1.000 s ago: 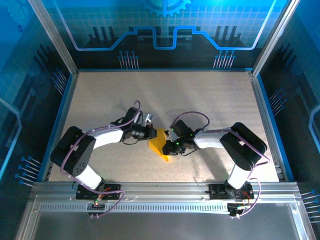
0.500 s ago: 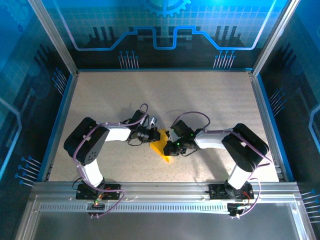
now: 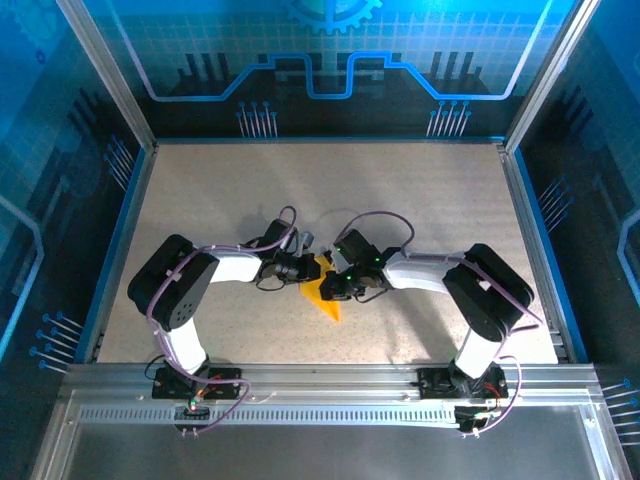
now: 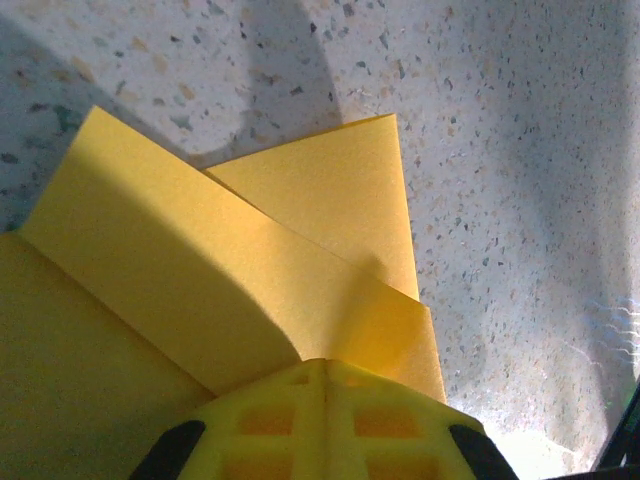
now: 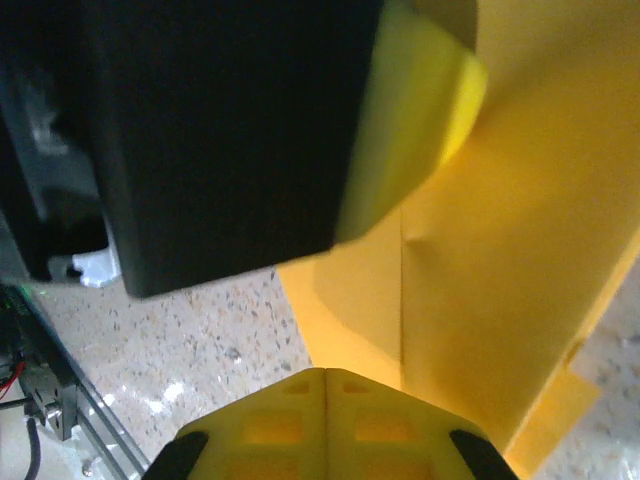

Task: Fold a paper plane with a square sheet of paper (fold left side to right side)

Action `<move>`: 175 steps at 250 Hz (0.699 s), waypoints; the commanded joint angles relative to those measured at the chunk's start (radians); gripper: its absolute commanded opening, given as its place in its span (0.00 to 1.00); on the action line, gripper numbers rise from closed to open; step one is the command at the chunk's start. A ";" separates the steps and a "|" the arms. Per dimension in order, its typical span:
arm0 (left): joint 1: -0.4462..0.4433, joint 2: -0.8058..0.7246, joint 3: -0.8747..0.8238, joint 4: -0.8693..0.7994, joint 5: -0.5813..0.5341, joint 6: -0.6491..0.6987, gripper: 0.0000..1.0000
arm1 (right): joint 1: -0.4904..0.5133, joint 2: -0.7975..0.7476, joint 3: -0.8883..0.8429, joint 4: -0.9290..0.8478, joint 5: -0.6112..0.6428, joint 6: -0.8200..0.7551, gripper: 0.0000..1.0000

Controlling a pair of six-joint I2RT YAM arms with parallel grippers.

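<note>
right claw (image 3: 337, 285) edged toward the back over the paper (image 3: 325, 303), left claw (image 3: 311, 268) nearer

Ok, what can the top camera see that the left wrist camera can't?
Top camera: the left gripper and right gripper both at the sheet of paper, one from each side, with its point aimed toward the near edge. Left wrist camera: the paper's overlapping folded flaps up close. Both: yellow paper on the speckled table, plus the left gripper.

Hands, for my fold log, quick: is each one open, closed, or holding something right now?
Left hand: closed, tip on the folded paper, nothing seen clamped.
Right hand: closed, tip over the same paper.
</note>
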 commanded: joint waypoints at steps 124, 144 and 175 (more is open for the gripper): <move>-0.008 0.039 0.000 -0.061 -0.079 0.013 0.00 | -0.002 0.087 0.030 -0.092 0.024 -0.023 0.01; -0.007 0.043 0.002 -0.059 -0.074 0.007 0.00 | -0.001 0.075 0.016 -0.099 0.009 -0.019 0.01; -0.006 0.048 0.010 -0.070 -0.080 0.007 0.00 | 0.003 0.054 0.003 -0.129 0.004 -0.020 0.01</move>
